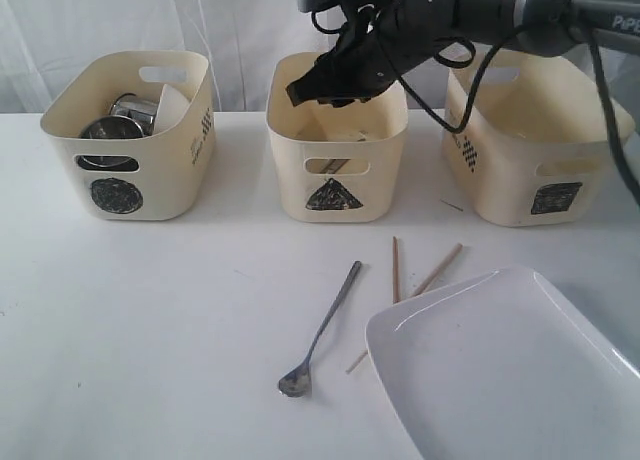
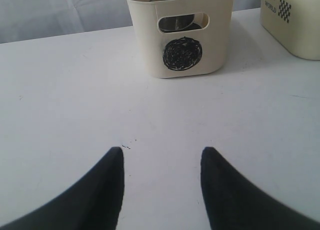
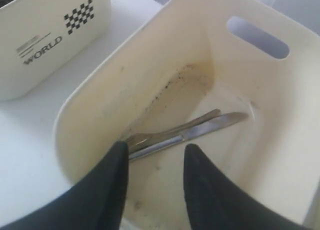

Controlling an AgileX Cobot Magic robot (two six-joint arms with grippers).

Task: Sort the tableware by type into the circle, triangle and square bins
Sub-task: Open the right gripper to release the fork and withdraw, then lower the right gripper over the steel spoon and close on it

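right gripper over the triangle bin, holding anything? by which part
Nothing is held. The right gripper stands open and empty over the cream plastic triangle-marked tub; the steel knife and steel fork lie loose on its floor.

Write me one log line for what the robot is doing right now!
right pincer: open over triangle bin | in bin: knife, fork | left pincer: open, empty | on table: spoon, chopsticks, plate
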